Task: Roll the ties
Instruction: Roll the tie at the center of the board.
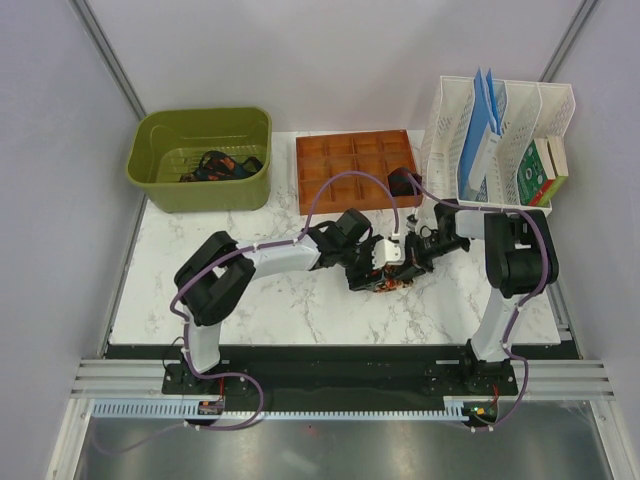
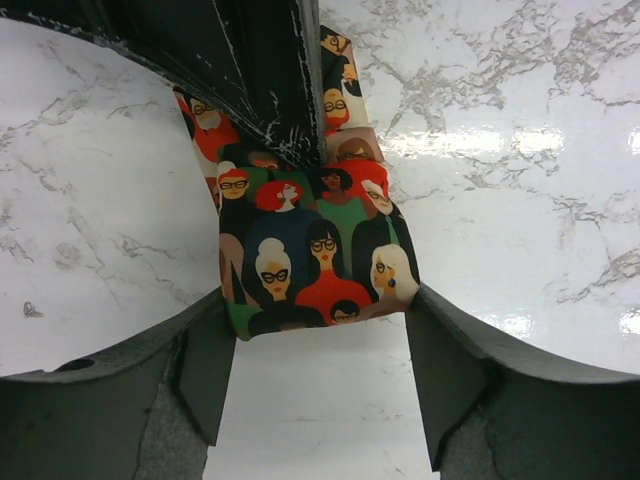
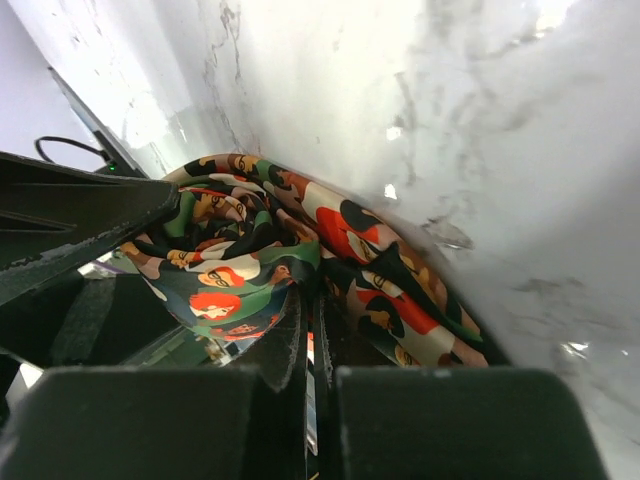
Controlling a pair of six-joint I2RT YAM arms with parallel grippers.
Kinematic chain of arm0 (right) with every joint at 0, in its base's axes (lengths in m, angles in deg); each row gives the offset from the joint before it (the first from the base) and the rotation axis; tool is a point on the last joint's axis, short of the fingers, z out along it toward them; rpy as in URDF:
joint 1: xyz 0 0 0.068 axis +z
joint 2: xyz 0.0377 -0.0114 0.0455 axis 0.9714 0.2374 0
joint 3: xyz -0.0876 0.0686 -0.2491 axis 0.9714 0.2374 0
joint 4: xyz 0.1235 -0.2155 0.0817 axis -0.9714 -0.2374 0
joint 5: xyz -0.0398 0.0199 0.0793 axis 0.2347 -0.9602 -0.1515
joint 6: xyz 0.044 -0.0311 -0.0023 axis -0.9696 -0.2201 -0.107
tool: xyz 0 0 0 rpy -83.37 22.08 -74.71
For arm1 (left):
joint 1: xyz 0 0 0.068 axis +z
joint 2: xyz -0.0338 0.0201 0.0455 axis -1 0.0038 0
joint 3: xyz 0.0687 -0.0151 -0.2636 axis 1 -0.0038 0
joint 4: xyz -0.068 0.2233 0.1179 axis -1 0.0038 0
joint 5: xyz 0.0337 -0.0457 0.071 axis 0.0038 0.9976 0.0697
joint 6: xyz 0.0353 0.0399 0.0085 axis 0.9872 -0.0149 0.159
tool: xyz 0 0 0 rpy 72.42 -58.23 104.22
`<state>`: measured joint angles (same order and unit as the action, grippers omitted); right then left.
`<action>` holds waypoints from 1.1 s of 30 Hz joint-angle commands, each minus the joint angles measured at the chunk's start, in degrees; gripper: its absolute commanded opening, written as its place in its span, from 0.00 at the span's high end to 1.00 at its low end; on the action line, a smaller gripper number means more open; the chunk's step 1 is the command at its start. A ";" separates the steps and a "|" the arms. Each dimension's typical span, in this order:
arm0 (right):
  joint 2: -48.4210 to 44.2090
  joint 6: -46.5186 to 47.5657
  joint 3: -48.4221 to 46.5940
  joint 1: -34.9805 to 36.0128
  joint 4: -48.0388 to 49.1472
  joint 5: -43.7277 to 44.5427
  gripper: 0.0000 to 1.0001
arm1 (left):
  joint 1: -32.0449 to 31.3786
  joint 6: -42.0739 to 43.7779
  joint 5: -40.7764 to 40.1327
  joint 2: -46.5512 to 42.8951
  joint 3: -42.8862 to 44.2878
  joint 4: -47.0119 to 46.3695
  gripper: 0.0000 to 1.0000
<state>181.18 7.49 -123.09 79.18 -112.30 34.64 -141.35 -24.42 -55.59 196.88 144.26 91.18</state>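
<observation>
The ties are lying in two places on the white marbled table [image 1: 300, 310], which is filling most of the top view. At its far left corner a green tub [image 1: 160, 190] is holding a tangle of dark ties [image 1: 218, 166]. At the far right a white file rack [image 1: 455, 110] is standing with blue folders and small boxes in its slots. Between tub and rack a shallow orange tray [image 1: 310, 185] of square compartments is lying flat. Both arms are reaching inward and meeting near the table's middle, just in front of the tray. The left gripper [image 2: 318, 300] is hanging spread wide, its two fingers [image 2: 200, 370] flanking the flat end of the patterned tie [image 2: 315, 250] and clamping nothing; whether they are brushing the tie's corners I cannot tell. The right gripper [image 3: 310, 320] is pressing its fingers nearly together, pinching a bunched fold of that tie, whose cartoon faces in red, green and orange on black are showing against the marble. The patterned tie is resting on the table between the two grippers.
</observation>
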 commanded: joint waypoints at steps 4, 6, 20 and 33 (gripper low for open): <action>-0.22 0.33 1.42 4.37 3.73 12.67 1.00 | 0.07 1.27 1.31 -2.96 -1.71 -1.01 0.34; -0.30 -1.42 1.86 5.95 4.78 12.85 1.00 | 0.15 2.41 1.75 -3.84 -2.42 -0.31 0.35; 3.12 -6.35 0.37 11.49 7.69 13.20 1.00 | 5.17 0.49 3.42 -8.86 -8.84 1.19 0.07; 4.09 -6.88 -0.07 12.64 7.51 13.73 1.00 | 4.55 -0.83 7.02 -6.30 -4.27 0.14 0.25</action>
<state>182.10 -1.38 -123.83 90.68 -107.99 35.82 -136.52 -24.15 -51.16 191.35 136.64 93.11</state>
